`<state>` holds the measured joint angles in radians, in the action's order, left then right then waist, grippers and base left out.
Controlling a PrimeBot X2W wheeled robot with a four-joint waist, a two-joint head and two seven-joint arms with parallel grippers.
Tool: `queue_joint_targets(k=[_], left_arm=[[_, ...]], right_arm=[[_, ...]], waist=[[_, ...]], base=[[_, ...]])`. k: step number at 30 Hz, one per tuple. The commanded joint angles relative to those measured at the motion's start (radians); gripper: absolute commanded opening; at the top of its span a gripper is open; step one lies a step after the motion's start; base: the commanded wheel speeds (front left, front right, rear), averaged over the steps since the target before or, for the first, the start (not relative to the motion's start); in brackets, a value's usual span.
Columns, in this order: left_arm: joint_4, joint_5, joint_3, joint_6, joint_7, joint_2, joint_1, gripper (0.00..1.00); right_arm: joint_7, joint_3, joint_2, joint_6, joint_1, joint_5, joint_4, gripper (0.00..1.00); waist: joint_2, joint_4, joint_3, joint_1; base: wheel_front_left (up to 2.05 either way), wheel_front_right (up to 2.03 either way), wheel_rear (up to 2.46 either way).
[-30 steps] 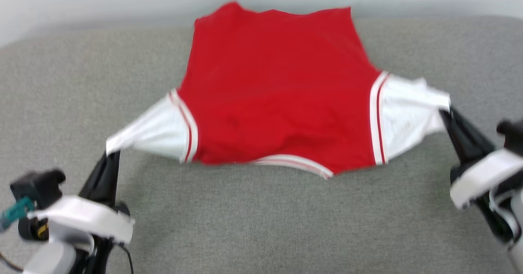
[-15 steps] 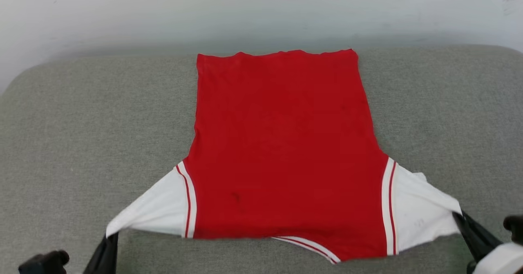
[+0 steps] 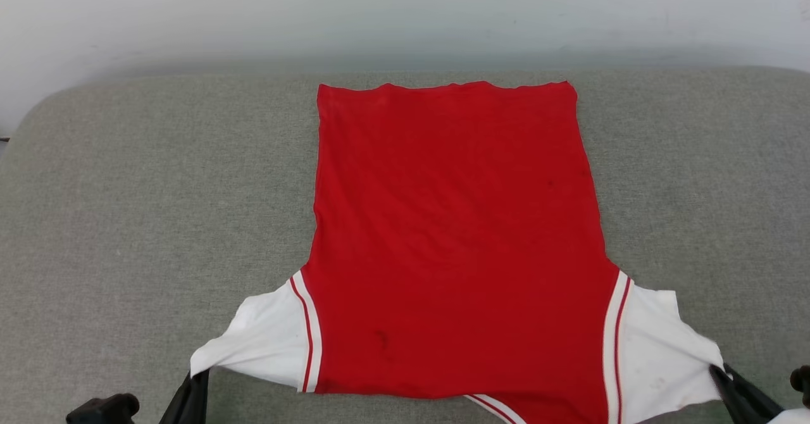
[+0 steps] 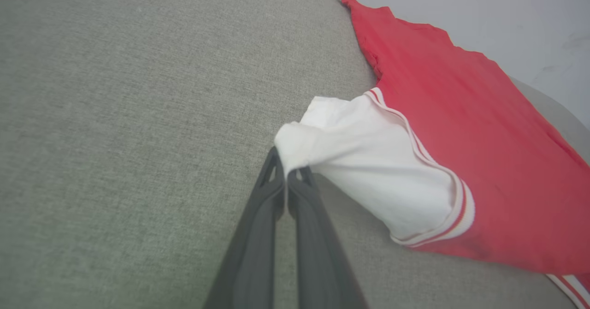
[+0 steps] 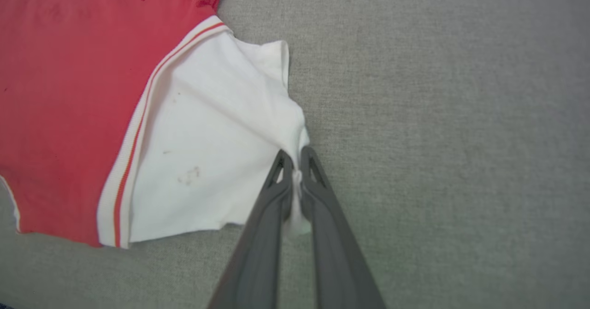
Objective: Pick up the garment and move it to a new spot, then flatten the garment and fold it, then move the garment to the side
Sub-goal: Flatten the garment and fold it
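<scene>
Thin, matt red knit cloth on the jersey (image 3: 455, 234), softly creased; white shoulder panels (image 5: 216, 129) of the same limp cloth, faintly stained; ribbed striped trim (image 5: 140, 129). Coarse, matt grey woven fabric over the table (image 3: 158, 190). Smooth, dull dark plastic, by the look, on the left gripper (image 4: 288, 173) and right gripper (image 5: 295, 156). Flat, matt pale wall (image 3: 253, 12).

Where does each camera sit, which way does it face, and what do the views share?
Head view: on the head, facing forward and down at the garment on the grey cushion; dark fingers at both lower corners.
Left wrist view: looks along the left gripper, shut on a white sleeve.
Right wrist view: looks along the right gripper, shut on the other sleeve.
All three share the garment.
</scene>
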<state>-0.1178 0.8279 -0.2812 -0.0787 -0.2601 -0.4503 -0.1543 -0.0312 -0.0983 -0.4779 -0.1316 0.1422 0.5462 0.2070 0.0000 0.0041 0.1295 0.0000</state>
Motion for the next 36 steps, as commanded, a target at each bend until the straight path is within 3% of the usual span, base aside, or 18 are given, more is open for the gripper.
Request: queue_joint_targets(k=[1,9,18,25,36], left_arm=[[0.0,-0.016,-0.003,0.006,-0.007,0.01,0.023,0.0],[0.016,-0.079,-0.035,0.019,-0.007,0.043,0.088,0.0],[0.05,-0.149,-0.067,0.042,-0.006,0.093,0.208,0.0],[0.073,-0.202,-0.068,0.069,-0.005,0.16,0.28,0.0],[0.079,-0.278,-0.054,0.131,-0.005,0.259,0.367,0.0]], right_arm=[[0.001,0.01,0.008,0.002,-0.016,-0.012,-0.018,1.0],[0.022,0.136,0.002,0.002,-0.121,-0.062,-0.15,1.0],[-0.122,0.28,-0.091,0.002,-0.41,-0.062,-0.295,1.0],[-0.432,0.185,-0.185,0.001,-0.707,-0.039,-0.274,1.0],[-0.951,-0.028,-0.265,0.002,-1.118,0.019,-0.021,1.0]], waist=[[0.0,0.002,0.004,0.0],[0.0,0.032,0.054,0.0],[0.0,0.132,0.18,0.0],[0.0,0.205,0.286,0.0],[0.0,0.285,0.426,0.0]], base=[[0.0,0.0,0.0],[0.0,0.0,0.0],[0.0,0.0,0.0],[0.0,0.0,0.0],[0.0,0.0,0.0]])
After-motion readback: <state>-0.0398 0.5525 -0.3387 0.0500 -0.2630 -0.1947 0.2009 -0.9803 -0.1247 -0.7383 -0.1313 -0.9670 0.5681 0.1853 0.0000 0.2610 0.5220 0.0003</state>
